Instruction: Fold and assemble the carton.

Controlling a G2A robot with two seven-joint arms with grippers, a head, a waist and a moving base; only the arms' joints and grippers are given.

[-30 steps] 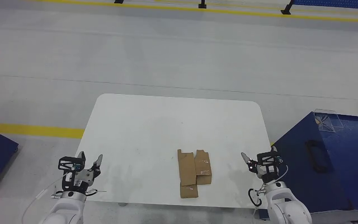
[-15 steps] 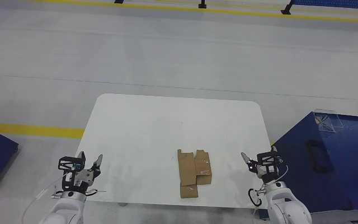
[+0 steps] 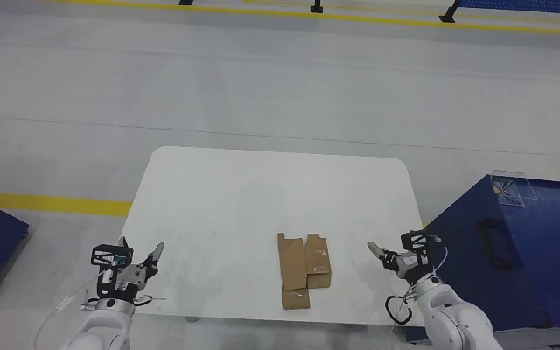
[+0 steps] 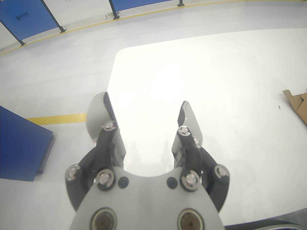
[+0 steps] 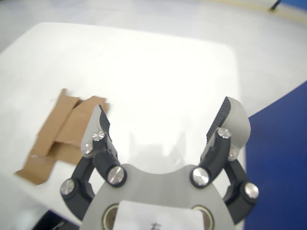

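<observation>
At the near edge of the white table, the left gripper is seen with its jaws spread wide and nothing between them. The right gripper is likewise held wide open and empty at the opposite near corner.

Between them, closer to the right gripper but touched by neither, the flattened carton is laid flat on the tabletop just inside the near edge. Its brown panels overlap and its flaps are unfolded.

Trouble is judged most likely at the first grasp. A blank lying flush on a smooth surface offers little edge to pinch, so it could be pushed along the table (or off the near edge, which is close) rather than lifted. If only the upper layer is caught, the panels could be pulled apart unevenly and a crease set in the wrong place. With one gripper far from the cardboard, the opening of the sleeve may be left unsupported and could collapse again.

As a container the carton is not yet formed, and nothing is held in it. Farther off, beside the table's right side, a blue cart is seen; its contents cannot be told.
</observation>
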